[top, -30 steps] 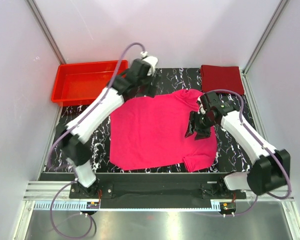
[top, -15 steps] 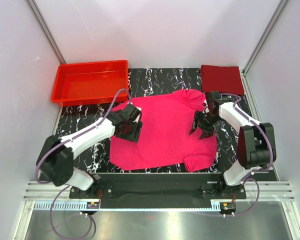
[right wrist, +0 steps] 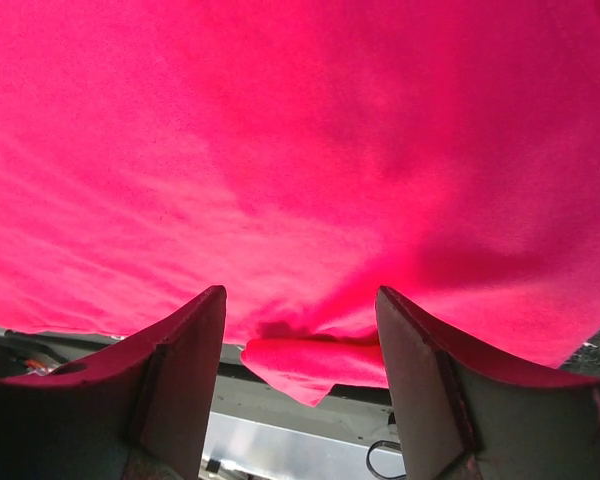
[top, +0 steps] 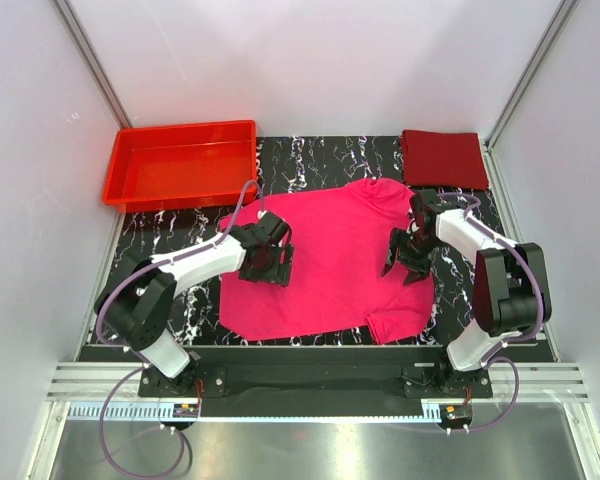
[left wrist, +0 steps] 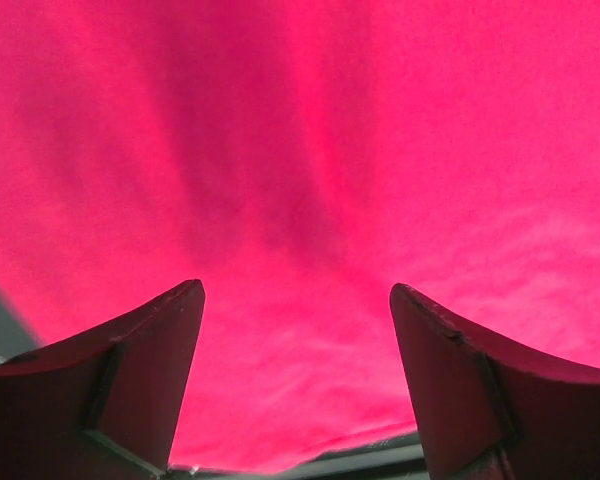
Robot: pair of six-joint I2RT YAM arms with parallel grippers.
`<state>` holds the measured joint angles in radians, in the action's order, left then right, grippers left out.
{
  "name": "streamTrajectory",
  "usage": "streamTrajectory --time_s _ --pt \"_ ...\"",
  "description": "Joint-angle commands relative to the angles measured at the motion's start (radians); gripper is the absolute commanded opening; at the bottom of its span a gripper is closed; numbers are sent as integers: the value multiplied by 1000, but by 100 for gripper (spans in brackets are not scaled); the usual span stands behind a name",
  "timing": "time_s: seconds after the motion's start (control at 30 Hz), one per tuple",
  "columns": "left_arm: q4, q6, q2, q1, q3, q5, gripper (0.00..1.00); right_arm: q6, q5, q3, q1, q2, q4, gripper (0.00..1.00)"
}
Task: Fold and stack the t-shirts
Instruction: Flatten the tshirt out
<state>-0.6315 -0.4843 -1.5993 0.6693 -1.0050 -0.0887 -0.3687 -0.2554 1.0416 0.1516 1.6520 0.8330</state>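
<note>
Far left: red plastic tray point(top: 180, 160), nothing in it, on the mat.

Left tool point(top: 273, 263): low over the left half of the magenta-pink t-shirt point(top: 330, 270), near its left hem. The wrist view shows the fingers point(left wrist: 130, 370) spread with only flat cloth below. Nothing is pinched.

The pink shirt lies spread flat, unfolded, mid-surface on the black marbled mat point(top: 170, 235). The collar end points to the right and one sleeve point(top: 395, 322) sits at the near right corner. A few shallow wrinkles, otherwise smooth.

Right tool point(top: 401, 268): over the shirt's right edge, between collar and near sleeve. Its jaws are also apart, gripping nothing. Its wrist view shows a bunched lip of cloth point(right wrist: 300, 362) just beyond the fingertips.

Far right corner: dark maroon t-shirt point(top: 443, 158), already a neat folded square, almost touching the pink one.

Handling, as I judge it: thin, limp, light knit. It will drape and drag rather than hold its shape, and it won't slip much. Pinch the edges or corners, a single layer, both tools at matching points along one side. Lift low and lay it over. Grabbing mid-panel just tents the cloth.
</note>
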Motion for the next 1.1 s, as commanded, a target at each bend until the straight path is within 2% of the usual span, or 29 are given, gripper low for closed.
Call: streamTrajectory --time_s 0.0,0.17,0.2,0.27,0.3,0.33,0.37,0.5,0.57,0.67,0.7,0.77,0.83,0.87,0.9,1.0,1.07 --pt "130 -59 -33 -4 48 47 79 2 50 -2 5 -55 -21 69" --pt "184 -65 -116 -16 72 56 61 -19 94 -5 -1 -106 -17 68" --pt "187 -63 -122 -17 74 60 48 -25 113 -3 -6 -119 -15 67" --pt "181 -56 -126 -19 65 55 30 -44 133 1 -20 -153 -15 64" --pt "167 -53 -123 -19 59 44 10 -44 154 5 -23 -164 -12 64" --pt "127 -51 -99 -17 51 20 0 -42 165 11 -26 -179 -5 63" --pt "98 -57 -78 -13 34 -3 0 -36 176 24 -29 -184 3 62" --pt "-71 -74 54 32 -73 -141 0 -6 211 63 -29 -195 38 60" --pt "-120 -59 42 38 -141 -140 0 -4 214 70 -29 -204 48 60" --pt "-148 -10 -95 39 -320 -138 0 -12 202 72 -30 -209 43 60" --pt "-158 6 -194 39 -442 -135 0 -13 197 72 -29 -207 40 60" --pt "-180 54 -293 38 -564 -117 1 -16 182 67 -29 -196 37 60" --pt "-303 67 -405 35 -746 -118 17 -19 171 72 -29 -186 40 60" --pt "-322 64 -409 35 -750 -138 55 -18 168 71 -29 -184 41 60" --pt "-309 56 -354 35 -727 -188 67 -19 165 67 -29 -184 37 60" --pt "-229 64 -170 10 -490 -195 78 -24 141 48 -30 -182 35 61" --pt "-214 69 -96 -8 -346 -178 78 -32 121 20 -29 -187 29 61"
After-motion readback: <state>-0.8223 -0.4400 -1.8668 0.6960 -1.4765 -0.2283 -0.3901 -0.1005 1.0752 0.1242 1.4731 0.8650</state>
